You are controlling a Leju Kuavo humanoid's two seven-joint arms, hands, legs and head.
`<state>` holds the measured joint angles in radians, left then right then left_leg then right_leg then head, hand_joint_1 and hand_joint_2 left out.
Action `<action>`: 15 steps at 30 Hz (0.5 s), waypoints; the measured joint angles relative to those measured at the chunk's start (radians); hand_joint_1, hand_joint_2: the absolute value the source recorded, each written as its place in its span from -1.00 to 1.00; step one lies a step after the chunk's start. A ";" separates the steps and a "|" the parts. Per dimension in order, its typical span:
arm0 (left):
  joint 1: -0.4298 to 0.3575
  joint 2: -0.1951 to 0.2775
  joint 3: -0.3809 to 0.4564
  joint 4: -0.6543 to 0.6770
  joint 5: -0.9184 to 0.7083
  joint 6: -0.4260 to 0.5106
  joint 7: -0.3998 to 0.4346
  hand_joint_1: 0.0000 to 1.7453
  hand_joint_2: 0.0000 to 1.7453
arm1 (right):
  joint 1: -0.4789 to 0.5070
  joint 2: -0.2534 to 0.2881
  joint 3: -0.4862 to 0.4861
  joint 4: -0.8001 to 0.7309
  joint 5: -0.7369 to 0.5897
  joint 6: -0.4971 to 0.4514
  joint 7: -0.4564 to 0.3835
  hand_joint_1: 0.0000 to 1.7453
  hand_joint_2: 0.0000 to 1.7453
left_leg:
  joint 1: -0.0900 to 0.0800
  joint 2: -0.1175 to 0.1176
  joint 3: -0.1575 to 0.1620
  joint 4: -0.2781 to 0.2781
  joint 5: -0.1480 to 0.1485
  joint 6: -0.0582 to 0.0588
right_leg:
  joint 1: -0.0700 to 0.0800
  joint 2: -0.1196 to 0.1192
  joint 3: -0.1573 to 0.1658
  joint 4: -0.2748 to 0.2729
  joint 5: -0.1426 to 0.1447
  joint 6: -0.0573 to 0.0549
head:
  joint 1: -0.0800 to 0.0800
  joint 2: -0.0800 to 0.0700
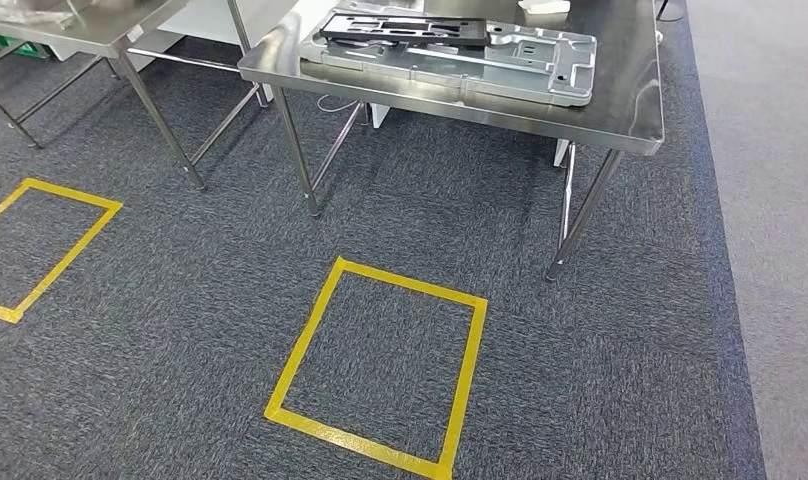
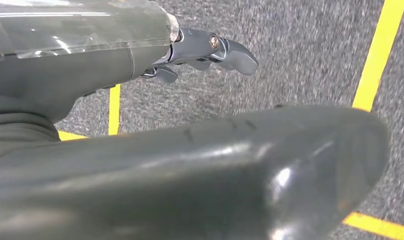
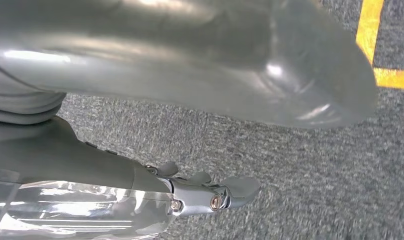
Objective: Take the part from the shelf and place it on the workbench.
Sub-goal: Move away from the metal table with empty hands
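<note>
A big flat metal part (image 1: 450, 50) is lying on the workbench (image 1: 620, 120), with a dark frame (image 1: 405, 30) resting on top of it. Its long side is running along the bench's front edge. The yellow tape square (image 1: 380, 370) on the carpet is sitting just in front of the bench. The left hand (image 2: 205, 50) and the right hand (image 3: 205, 192) are hanging low over the carpet, well apart from the part. Nothing is being held, and the fingers are being kept loosely apart. Neither hand looks nearer.
</note>
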<state>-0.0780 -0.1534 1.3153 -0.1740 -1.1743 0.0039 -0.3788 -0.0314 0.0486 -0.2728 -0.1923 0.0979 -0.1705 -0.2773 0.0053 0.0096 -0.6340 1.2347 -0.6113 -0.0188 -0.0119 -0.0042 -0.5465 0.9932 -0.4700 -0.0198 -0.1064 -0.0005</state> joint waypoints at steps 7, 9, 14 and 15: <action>0.004 0.000 0.000 0.000 0.002 0.009 0.000 -1.00 -1.00 | 0.000 0.006 0.000 0.000 0.009 -0.001 -0.002 -1.00 -1.00 | 0.004 -0.003 0.059 -0.117 0.102 0.003 | 0.000 0.026 0.004 0.004 -0.001 0.002 | 0.000 0.000; 0.003 0.000 0.000 0.000 0.002 0.010 0.000 -1.00 -1.00 | 0.000 0.006 0.000 0.000 0.009 -0.001 -0.002 -1.00 -1.00 | 0.004 -0.006 0.069 -0.138 0.111 0.005 | 0.000 0.027 0.004 0.005 -0.002 0.003 | 0.000 0.000; 0.002 -0.001 0.000 0.000 0.001 0.014 0.002 -1.00 -1.00 | 0.001 0.010 0.000 0.001 0.010 -0.002 -0.004 -1.00 -1.00 | 0.003 -0.019 0.110 -0.239 0.130 0.033 | 0.004 0.035 -0.005 0.021 -0.011 0.030 | 0.000 0.000; 0.001 -0.002 0.000 0.000 0.001 0.015 0.002 -1.00 -1.00 | 0.001 0.010 0.000 0.001 0.010 -0.001 -0.004 -1.00 -1.00 | 0.004 -0.015 0.109 -0.244 0.134 0.042 | 0.002 0.031 -0.017 0.044 -0.028 0.038 | 0.000 0.000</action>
<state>-0.0773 -0.1551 1.3153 -0.1740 -1.1733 0.0191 -0.3764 -0.0308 0.0590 -0.2727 -0.1913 0.1079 -0.1718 -0.2813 0.0094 -0.0049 -0.5246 0.9912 -0.4771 0.0237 -0.0102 0.0270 -0.5638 1.0376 -0.4976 0.0181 -0.1063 -0.0004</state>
